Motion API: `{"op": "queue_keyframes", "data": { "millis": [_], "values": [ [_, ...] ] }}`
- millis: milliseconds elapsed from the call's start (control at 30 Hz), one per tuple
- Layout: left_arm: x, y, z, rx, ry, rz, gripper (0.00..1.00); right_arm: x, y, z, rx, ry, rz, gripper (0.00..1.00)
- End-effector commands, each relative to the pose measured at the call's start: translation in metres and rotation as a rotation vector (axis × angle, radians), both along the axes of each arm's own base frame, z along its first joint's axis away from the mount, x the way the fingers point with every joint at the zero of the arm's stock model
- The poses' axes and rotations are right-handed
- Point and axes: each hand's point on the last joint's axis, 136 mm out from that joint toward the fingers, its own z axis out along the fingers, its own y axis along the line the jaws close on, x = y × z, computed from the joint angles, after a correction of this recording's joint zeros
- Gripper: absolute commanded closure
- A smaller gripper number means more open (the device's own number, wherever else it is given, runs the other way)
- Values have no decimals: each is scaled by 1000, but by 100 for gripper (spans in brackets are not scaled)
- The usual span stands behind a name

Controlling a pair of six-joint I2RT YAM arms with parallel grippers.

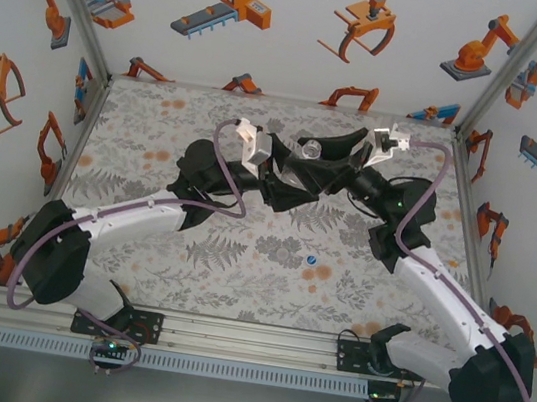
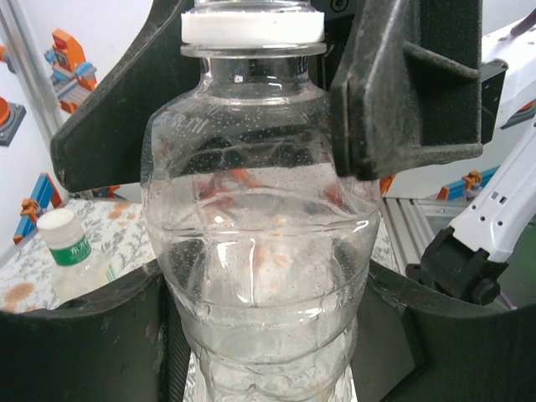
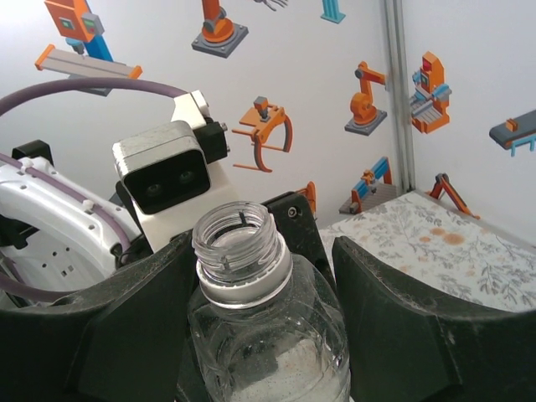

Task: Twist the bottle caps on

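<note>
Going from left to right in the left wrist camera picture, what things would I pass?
First the small bottle with a white cap → big clear bottle → right arm, white, at the edge.

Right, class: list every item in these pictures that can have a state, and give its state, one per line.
clear bottle: uncapped, mouth open, gripped by both pincers.
left pincer: closed on the clear bottle's lower body.
right pincer: closed on its shoulder.
green-labelled bottle: capped, upright on the table.
blue cap: loose on the table, on no bottle.
</note>
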Motion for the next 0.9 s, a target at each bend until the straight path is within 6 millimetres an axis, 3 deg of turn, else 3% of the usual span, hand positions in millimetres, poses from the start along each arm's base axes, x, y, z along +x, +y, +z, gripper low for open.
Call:
{"op": "queue_keyframes", "data": {
  "millis": [0, 300, 567, 867],
  "values": [
    [6, 6, 8, 26, -39, 61, 57, -6, -11, 14, 18, -54, -65, 36],
    [37, 35, -18, 225, -9, 299, 66, 7, -24, -11, -173, 14, -245, 31],
    [55, 84, -33, 363, 67, 417, 79, 21, -37, -53, -306, 188, -344, 40],
    [68, 122, -33, 455, 102, 481, 95, 35, -47, -136, -509, 483, -455, 53]
  ]
}}
